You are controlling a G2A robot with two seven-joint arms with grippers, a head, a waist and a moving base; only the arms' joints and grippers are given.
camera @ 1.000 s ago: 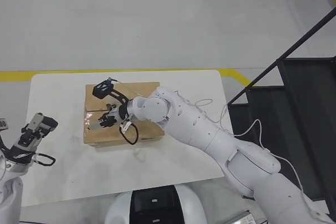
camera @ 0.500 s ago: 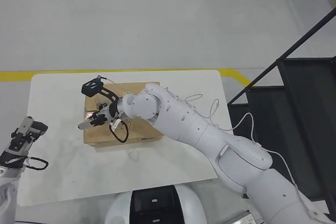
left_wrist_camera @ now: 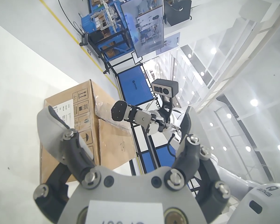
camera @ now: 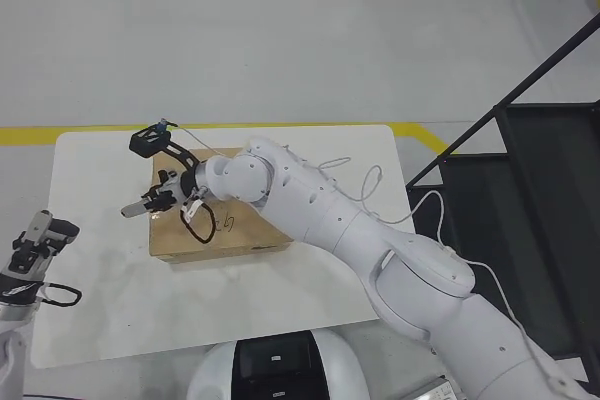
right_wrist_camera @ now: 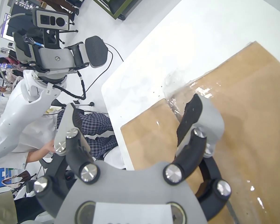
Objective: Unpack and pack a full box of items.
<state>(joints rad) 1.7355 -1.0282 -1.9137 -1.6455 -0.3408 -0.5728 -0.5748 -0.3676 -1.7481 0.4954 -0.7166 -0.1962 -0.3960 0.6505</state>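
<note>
Box [camera: 220, 225] looks taped shut; right gripper [right_wrist_camera: 133, 113] hangs open over the tape [right_wrist_camera: 184, 87] end, so I'd pinch low and peel straight back.

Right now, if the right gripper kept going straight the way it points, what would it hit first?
Likely the white table just past the box edge, since the right gripper seems tilted slightly down. If it runs level, the left gripper lies further along; depth is unclear.
</note>
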